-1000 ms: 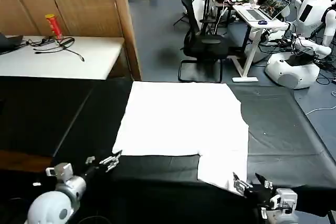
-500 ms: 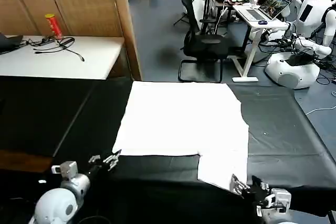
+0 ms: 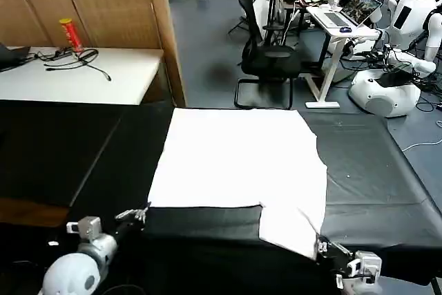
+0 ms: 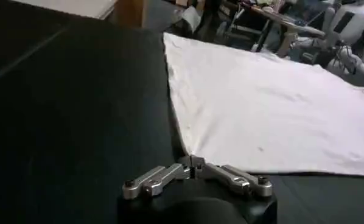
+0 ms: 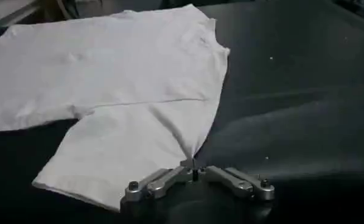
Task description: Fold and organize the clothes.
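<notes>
We have the white T-shirt (image 3: 238, 164) spread flat, plain side up, on the black table (image 3: 83, 150), its far edge toward the room and one sleeve lying out on the near right. Our left gripper (image 4: 193, 169) sits low at the near left corner of the shirt, and in the left wrist view its fingers meet at the tip right against that corner — clenched, though we cannot tell whether any cloth is actually between them. Our right gripper (image 5: 193, 170) is at the near edge of the sleeve, its fingers likewise closed, with a ridge of fabric running straight into the tip, so we judge it is pinching the sleeve there. The risks from here come mostly from how little cloth each claw seems to have. If the left one has closed beside the corner and not on it, we would lift on one side only, and the shirt would drag and skew across the table. A thin pinch on the sleeve could slip free as soon as the weight of the body comes on. If the two arms rise or travel unevenly, the fold line would run crooked and the cloth would bunch. We also sit close to the near table edge — a pull toward us could draw the sleeve over it.
</notes>
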`<state>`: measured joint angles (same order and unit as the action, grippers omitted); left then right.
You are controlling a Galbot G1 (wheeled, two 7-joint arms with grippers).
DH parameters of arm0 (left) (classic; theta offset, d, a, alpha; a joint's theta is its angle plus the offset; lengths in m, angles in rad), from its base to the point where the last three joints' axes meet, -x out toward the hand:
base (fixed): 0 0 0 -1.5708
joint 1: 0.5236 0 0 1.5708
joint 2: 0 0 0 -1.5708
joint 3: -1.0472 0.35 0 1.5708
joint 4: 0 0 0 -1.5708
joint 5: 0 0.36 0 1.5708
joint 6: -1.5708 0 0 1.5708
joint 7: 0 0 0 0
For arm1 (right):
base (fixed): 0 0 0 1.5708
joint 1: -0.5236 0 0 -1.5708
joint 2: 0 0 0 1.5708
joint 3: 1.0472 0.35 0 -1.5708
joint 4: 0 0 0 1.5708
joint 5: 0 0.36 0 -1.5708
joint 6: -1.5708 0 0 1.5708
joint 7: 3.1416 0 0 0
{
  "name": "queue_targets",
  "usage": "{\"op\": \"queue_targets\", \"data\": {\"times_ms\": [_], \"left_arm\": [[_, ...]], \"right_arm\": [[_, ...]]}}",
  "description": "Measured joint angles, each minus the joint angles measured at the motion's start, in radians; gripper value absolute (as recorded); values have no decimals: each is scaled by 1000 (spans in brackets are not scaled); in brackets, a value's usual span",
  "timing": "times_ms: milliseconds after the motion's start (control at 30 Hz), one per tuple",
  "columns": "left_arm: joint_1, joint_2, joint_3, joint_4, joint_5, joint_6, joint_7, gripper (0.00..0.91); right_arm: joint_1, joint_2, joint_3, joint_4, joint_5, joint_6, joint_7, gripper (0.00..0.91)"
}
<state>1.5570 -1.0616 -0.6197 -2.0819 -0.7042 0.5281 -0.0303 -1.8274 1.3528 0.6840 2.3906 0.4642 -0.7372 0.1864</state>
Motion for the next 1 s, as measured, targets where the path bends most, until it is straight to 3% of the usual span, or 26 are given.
{"op": "queue_targets", "data": {"times_ms": [300,567,800,1000], "left_arm": [[142,18,-66,-98,12,-3,-9,0],[220,-5,-97,-147,14,-31,-27,0],[152,-53,-67,-121,15,-101,-11,0],[44,-93,-35,-75,34,-132,-3,0]], "right_arm": [[-78,6,10,78,-2,0,22,0],[-53,-19,36,73,10,0,-48,0],[73,-68,50,-17,53,189,-121,0],[239,-123,24,-165,68,241,-126,0]]}}
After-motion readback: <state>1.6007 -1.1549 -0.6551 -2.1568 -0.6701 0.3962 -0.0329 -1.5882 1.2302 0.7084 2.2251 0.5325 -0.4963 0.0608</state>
